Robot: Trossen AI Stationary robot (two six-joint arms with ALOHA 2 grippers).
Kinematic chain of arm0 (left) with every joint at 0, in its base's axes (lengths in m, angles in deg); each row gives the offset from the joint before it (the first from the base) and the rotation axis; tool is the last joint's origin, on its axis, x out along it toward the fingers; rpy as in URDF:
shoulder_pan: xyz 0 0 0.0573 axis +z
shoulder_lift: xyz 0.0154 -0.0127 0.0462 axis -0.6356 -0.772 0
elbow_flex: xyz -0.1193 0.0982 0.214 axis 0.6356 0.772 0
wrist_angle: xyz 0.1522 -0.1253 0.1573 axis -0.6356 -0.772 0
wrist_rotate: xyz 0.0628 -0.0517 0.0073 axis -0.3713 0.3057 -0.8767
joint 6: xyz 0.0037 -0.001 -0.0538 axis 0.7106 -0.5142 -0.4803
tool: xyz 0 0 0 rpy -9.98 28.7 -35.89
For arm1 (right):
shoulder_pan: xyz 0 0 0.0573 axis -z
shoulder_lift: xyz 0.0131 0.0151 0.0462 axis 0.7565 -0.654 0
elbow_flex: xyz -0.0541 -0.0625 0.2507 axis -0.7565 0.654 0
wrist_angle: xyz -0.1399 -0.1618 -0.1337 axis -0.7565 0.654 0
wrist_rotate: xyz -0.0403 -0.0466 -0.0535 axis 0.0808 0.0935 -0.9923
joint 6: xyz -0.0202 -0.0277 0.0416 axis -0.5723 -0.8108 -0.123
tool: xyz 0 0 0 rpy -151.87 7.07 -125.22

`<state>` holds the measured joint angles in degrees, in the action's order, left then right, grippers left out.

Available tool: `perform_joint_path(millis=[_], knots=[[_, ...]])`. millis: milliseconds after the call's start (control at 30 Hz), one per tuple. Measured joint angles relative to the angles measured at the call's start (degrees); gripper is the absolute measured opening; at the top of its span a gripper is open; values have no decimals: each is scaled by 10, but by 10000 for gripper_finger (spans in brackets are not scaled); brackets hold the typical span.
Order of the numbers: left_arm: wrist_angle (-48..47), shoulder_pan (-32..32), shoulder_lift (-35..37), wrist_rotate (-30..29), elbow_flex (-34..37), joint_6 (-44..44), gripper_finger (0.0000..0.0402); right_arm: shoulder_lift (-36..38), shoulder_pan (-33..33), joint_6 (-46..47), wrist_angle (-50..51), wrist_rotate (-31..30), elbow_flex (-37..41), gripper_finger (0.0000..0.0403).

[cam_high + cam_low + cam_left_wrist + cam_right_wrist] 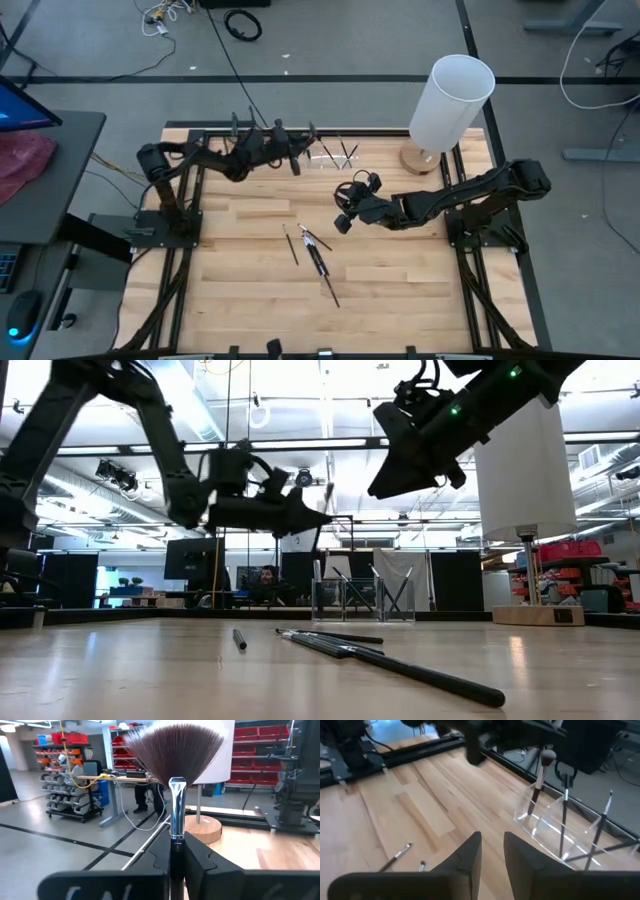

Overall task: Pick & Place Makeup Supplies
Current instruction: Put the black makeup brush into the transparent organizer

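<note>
My left gripper [296, 158] [318, 518] hovers near the far edge, just left of the small clear holder [336, 155] [362, 598], and is shut on a fan brush [176, 765]. My right gripper [343, 220] [492, 851] is open and raised over the table's middle, touching nothing. Several thin dark brushes and sticks [318, 258] [400, 666] lie flat on the wood near it. One lies apart [290, 245] [239, 638]. Other brushes [564, 820] stand in the holder, leaning on its walls. My left gripper pinches the fan brush between its two fingers on the dark handle just below the silvery ferrule [175, 844]. The fingers come level from the table's left, across the brush. The brush stands upright, bristles up, lifted clear of the table; its lower handle shows below the fingers.
A tall white cylinder [452, 98] [524, 470] on a round wooden base [421, 158] stands at the far right corner, beside the holder. Black frame rails [190, 290] run along the table's sides. Bare wood lies toward the near edge [250, 310].
</note>
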<state>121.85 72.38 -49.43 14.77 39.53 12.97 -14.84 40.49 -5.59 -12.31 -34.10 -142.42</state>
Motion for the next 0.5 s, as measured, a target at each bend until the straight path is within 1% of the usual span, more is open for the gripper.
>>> perform_joint_path(millis=[167,267,400,500], knots=[[1,4,-61,23,-51,-4,30,0,-1,-5,-6,2,0,84],[-9,4,-88,31,-68,-6,29,0,-2,-5,-6,3,0,84],[-12,7,-107,33,-70,-6,29,0,-8,-9,-6,3,0,84],[-40,11,-108,32,-70,-4,35,0,-14,-13,-6,3,0,84]])
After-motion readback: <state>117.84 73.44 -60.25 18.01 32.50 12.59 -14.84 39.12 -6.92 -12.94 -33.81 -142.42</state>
